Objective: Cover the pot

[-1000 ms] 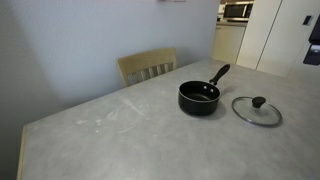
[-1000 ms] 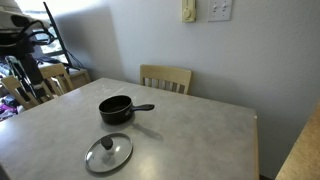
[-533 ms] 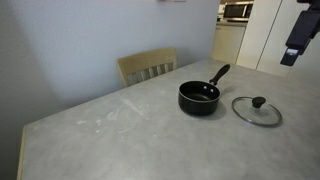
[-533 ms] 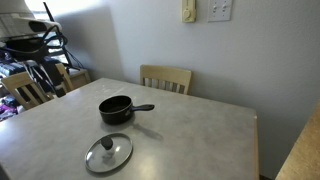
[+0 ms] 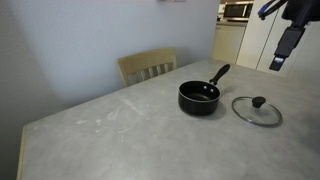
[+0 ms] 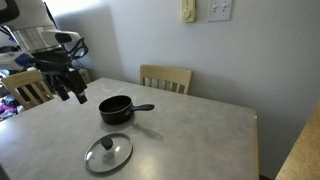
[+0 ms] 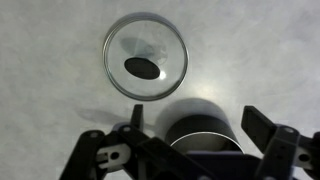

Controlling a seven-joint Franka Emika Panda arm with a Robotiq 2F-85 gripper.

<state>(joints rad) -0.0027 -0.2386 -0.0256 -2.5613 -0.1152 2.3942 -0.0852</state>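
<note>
Starting at the left in an exterior view: the gripper point(image 6: 73, 93) hangs in the air above the left edge of the grey worktop point(image 6: 200, 130), touching nothing. The wrist view shows its fingers point(image 7: 262, 125) spread wide with nothing between them (so, empty). Next over, the pot point(image 6: 116, 110) sits uncovered around the middle of the worktop, a bit toward the far edge, with its handle point(image 6: 142, 107) pointing right. The glass lid point(image 6: 112, 157) lies flat near the front edge, close to the pot but not touching it, knob point(image 6: 106, 145) up. A wooden chair point(image 6: 166, 77) stands at the far edge, right of the pot.
</note>
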